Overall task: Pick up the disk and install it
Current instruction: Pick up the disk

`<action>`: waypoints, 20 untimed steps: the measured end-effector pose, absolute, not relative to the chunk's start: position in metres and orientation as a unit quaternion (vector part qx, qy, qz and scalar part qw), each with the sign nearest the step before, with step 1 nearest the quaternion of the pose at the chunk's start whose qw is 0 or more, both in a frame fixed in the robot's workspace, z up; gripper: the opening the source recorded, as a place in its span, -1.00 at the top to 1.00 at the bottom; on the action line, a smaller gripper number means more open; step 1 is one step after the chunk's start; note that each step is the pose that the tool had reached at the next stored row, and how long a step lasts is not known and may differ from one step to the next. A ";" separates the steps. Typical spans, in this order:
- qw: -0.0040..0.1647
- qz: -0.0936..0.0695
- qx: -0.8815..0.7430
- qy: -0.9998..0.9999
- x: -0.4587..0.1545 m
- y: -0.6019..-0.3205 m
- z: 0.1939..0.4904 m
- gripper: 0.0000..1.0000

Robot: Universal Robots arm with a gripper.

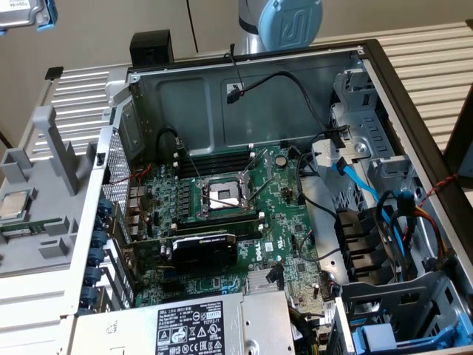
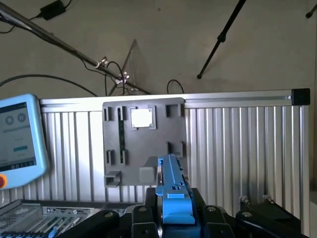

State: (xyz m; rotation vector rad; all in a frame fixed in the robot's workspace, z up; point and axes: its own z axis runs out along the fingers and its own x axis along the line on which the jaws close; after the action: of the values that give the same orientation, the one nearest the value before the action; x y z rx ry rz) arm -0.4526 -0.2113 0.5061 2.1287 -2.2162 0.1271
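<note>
The disk (image 1: 18, 15) hangs high at the exterior view's far left, above the slatted table and left of the open computer case; its silver body, white label and blue carrier show at the frame's corner. In the wrist view the blue carrier's edge (image 2: 173, 191) stands upright between the black fingers (image 2: 141, 215) of my gripper (image 2: 174, 214), which is shut on it. The disk's flat faces are hidden there. The arm's blue-capped joint (image 1: 290, 22) rises behind the case.
The open case holds a motherboard (image 1: 222, 200), a grey power-supply box (image 1: 199, 325) and another blue-fronted carrier (image 1: 392, 340) in the bay at the exterior view's right. A grey parts tray (image 2: 143, 144) lies on the slatted table, and a teach pendant (image 2: 20, 139) sits beside it.
</note>
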 end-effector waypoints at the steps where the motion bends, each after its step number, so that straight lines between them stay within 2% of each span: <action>1: 0.033 0.041 0.692 -0.720 -0.450 -0.213 0.507 0.25; 20: 0.033 0.041 0.692 -0.720 -0.413 -0.245 0.513 0.25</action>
State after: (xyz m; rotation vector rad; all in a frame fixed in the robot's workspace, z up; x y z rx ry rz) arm -0.4131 -0.2445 0.5135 2.1294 -2.2169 0.1256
